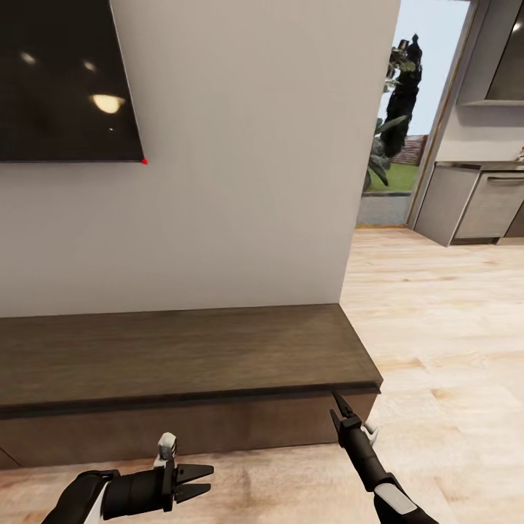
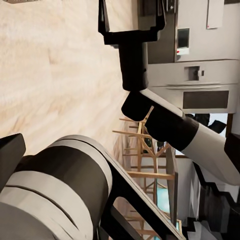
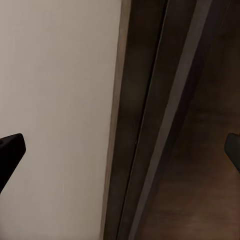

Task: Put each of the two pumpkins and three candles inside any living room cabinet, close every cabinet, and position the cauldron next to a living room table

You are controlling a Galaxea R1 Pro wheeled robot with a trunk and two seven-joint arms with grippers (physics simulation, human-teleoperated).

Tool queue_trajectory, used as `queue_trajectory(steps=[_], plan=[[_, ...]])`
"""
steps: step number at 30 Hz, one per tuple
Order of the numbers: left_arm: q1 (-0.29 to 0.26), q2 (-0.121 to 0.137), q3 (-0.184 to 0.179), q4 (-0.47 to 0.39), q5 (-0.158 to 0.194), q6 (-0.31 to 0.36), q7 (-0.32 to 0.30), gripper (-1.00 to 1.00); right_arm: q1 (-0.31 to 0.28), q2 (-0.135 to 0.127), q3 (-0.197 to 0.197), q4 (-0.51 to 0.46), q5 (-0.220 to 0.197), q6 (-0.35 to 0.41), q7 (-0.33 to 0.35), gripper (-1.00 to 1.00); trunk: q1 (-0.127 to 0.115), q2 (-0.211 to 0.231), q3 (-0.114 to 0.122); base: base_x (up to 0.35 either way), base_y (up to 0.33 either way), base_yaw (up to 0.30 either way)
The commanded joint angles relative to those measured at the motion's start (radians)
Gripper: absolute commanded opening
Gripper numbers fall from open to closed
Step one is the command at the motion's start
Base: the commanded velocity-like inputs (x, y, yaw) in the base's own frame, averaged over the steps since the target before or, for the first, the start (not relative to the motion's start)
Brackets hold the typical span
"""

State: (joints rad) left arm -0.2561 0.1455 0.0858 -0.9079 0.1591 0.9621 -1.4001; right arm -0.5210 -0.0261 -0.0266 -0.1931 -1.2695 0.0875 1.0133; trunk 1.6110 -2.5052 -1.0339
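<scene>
Near the cabinet's front edge, the right gripper (image 1: 339, 405) has its fingers wide and empty; the left gripper (image 1: 198, 480) is wide open, empty; cabinet (image 1: 182, 364) looks closed; next probably opening its drawer.

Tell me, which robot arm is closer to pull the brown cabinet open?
Probably the right. The right gripper points at the cabinet front, just under its top edge; the left gripper sits lower, aimed sideways over the floor.
</scene>
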Motion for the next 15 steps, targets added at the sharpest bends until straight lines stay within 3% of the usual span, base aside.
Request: queue_trajectory(steps=[1,15], plan=[[0.000,0.000,0.000,-0.001,0.002,0.010,-0.002,1.00,-0.001,0.000,-0.003,0.001,-0.003,0.009,0.004,1.00,0.000,0.000,-0.001,0.000,0.000,0.000],[0.000,0.000,-0.001,-0.003,0.002,0.010,-0.003,1.00,-0.001,0.000,-0.004,0.008,-0.005,0.011,0.002,1.00,0.003,-0.002,-0.032,0.000,0.000,0.000]])
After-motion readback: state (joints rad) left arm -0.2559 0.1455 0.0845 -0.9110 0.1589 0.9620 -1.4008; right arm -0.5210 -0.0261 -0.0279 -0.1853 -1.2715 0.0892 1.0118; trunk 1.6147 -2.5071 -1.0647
